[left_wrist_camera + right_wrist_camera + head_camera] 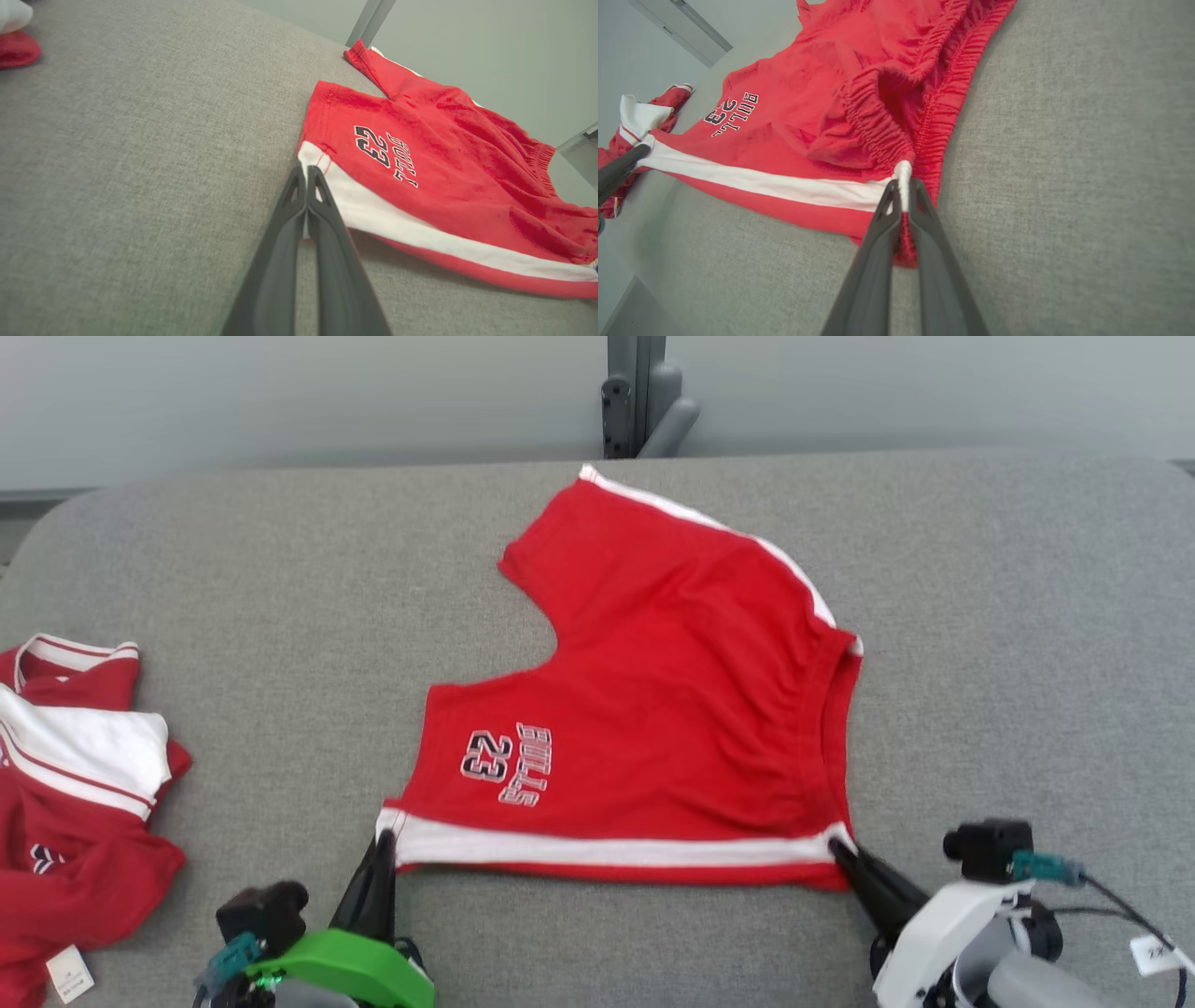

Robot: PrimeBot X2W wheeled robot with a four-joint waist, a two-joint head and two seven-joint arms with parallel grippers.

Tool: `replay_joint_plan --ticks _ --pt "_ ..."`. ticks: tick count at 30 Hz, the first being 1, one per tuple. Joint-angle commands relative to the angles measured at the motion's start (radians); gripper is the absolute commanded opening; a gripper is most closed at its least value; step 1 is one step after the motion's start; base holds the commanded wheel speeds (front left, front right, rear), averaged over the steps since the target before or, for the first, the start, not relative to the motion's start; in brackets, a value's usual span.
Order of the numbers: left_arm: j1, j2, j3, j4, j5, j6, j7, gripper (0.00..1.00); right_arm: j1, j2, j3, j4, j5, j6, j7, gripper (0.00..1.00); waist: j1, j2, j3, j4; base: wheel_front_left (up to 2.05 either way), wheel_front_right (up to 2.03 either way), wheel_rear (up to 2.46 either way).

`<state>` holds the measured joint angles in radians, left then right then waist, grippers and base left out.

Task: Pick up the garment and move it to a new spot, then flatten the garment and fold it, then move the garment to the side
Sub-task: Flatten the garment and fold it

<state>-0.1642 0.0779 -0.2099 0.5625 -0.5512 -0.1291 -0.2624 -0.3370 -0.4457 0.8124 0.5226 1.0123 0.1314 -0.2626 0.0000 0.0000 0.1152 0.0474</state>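
The red shorts (653, 709), with a white side stripe and "BULLS 23" print, lie spread flat at the centre of the grey cushion (261, 597). The left gripper (385, 842) is clamped on the stripe's hem corner. The right gripper (840, 849) is clamped on its waistband corner.

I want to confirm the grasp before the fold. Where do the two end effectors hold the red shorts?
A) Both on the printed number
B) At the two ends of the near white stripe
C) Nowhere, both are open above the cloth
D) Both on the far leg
B: the left end effector is closed on the hem end of the white stripe of the shorts, and the right end effector is closed on its waistband end.
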Motion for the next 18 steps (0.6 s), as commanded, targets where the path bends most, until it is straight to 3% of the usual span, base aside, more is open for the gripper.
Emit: replay_joint_plan --ticks 1,9,12,18 --pt "0.038 0.005 0.015 -0.011 0.005 -0.002 -0.003 0.00 0.047 0.005 -0.002 -0.018 -0.013 -0.001 -0.003 0.00 0.0000 0.0000 -0.109 -0.003 0.00 0.00 0.00" --pt "0.234 0.005 0.072 -0.094 -0.001 -0.002 -0.003 0.00 0.256 0.015 -0.080 -0.112 -0.051 -0.001 -0.003 0.00 0.0000 0.0000 -0.174 0.000 0.00 0.00 0.00" --pt "0.280 0.011 0.083 -0.108 0.003 -0.001 -0.003 0.00 0.295 0.004 -0.066 -0.140 -0.066 -0.001 -0.003 0.00 0.0000 0.0000 -0.178 -0.009 0.00 0.00 0.00" --pt "0.216 0.022 0.080 -0.163 0.028 -0.001 -0.003 0.00 0.267 0.013 -0.125 -0.193 -0.031 -0.001 -0.003 0.00 0.0000 0.0000 -0.133 -0.042 0.00 0.00 0.00"
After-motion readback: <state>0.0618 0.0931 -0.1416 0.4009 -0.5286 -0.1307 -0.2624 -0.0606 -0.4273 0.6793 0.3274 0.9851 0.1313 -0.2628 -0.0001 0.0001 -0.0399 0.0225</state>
